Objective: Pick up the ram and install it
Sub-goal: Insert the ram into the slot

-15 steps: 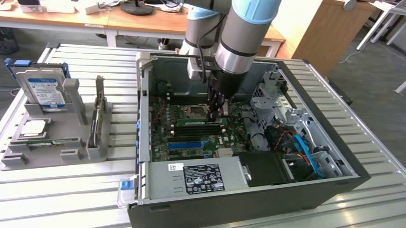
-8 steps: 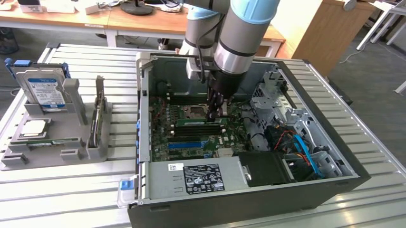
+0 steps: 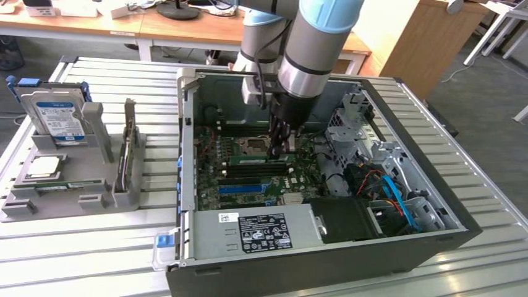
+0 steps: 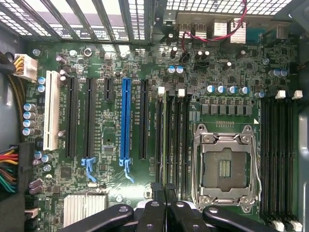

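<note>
Hand (image 4: pixel 164 189): pressed together, grip on ram untellable; above memory slots (image 4: pixel 174 140), exterior view 3 o'clock of CPU socket (image 3: pixel 251 146). Handling: align parallel with slot, press straight, evenly.

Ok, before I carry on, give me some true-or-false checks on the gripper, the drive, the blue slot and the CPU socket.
1. The silver drive stands in the grey holder at the exterior view's left. True.
2. The gripper hangs over the grey holder. False: it is inside the computer case, low over the motherboard at the memory slots.
3. The long blue slot holds a card. False: it is empty.
4. The CPU socket has no cooler on it. True.
5. The gripper is wide open. False: it is shut.
</note>
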`<state>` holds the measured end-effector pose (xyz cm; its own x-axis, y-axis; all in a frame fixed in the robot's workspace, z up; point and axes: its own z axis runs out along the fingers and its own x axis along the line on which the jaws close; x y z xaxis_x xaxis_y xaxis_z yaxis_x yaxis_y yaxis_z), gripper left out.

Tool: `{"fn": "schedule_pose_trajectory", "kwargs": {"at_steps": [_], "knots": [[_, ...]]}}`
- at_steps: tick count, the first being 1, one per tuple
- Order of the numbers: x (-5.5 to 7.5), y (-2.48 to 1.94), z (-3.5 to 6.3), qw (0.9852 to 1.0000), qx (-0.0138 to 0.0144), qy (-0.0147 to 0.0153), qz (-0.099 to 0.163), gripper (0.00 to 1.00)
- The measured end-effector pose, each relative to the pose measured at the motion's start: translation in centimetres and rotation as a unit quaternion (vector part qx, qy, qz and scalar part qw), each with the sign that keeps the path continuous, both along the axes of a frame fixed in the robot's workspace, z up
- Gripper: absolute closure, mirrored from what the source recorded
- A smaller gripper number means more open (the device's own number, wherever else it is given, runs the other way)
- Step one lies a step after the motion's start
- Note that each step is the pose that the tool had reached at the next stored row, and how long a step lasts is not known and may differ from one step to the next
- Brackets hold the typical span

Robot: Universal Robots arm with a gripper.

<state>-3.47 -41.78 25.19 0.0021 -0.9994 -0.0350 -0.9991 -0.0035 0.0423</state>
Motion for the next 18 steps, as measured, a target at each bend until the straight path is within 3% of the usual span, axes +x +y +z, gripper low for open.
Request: {"fn": "schedule_pose_trajectory", "kwargs": {"at_steps": [18], "knots": [[0.0, -0.09, -0.43, 1.0, 0.0, 0.0, 0.0, 0.88]]}}
